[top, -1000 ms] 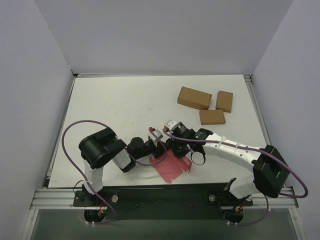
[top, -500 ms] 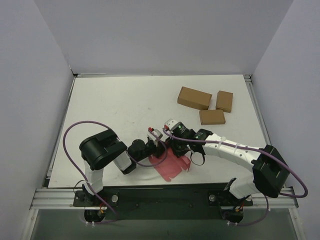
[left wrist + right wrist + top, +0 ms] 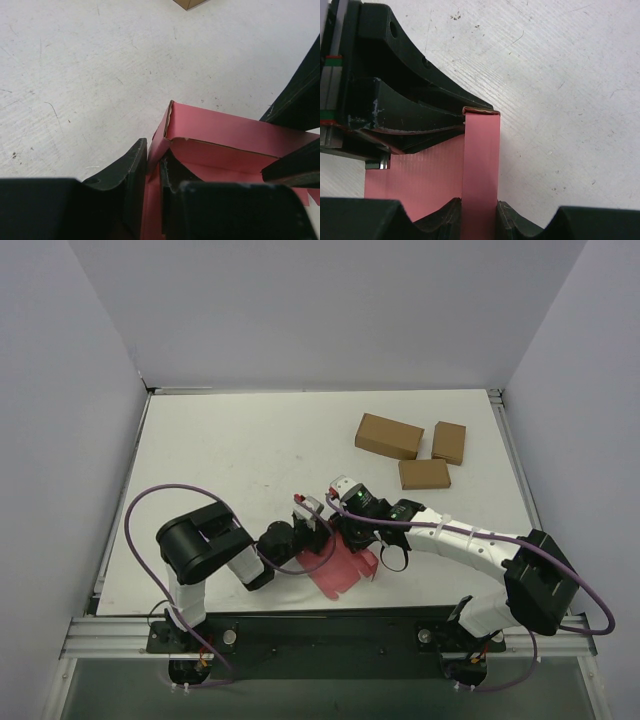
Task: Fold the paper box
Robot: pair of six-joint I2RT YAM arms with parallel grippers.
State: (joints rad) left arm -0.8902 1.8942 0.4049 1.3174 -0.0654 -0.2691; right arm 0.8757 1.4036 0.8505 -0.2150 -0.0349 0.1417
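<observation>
Table (image 3: 220, 460): one, white and scuffed, with grey walls on three sides.

Arms: two. The left arm (image 3: 205, 540) reaches right from its base and the right arm (image 3: 480, 545) reaches left. They meet near the front middle of the table.

Purple cables: two. One loops wide beside the left arm (image 3: 135, 530) and one runs along the right arm to its base (image 3: 592, 612).

Paper box (image 3: 345, 565): one, pink-red card, only part folded. It lies near the front middle of the table between the two grippers. The base is flat on the table, with notched tabs at its near right edge. One wall is raised and turns a corner, as the left wrist view shows.

Brown cardboard boxes: three, all closed, grouped at the far right and well apart from the pink card. The longest box (image 3: 389, 436) is on the left, the narrow box (image 3: 449, 442) on the right, and the third box (image 3: 424, 474) just in front of them.

Left gripper (image 3: 152, 165): one, its black fingers pinched on the raised wall of the paper box beside the corner.

Right gripper (image 3: 479, 212): one, clamped on a narrow upright strip of the same card, just beside the left gripper's fingers.
</observation>
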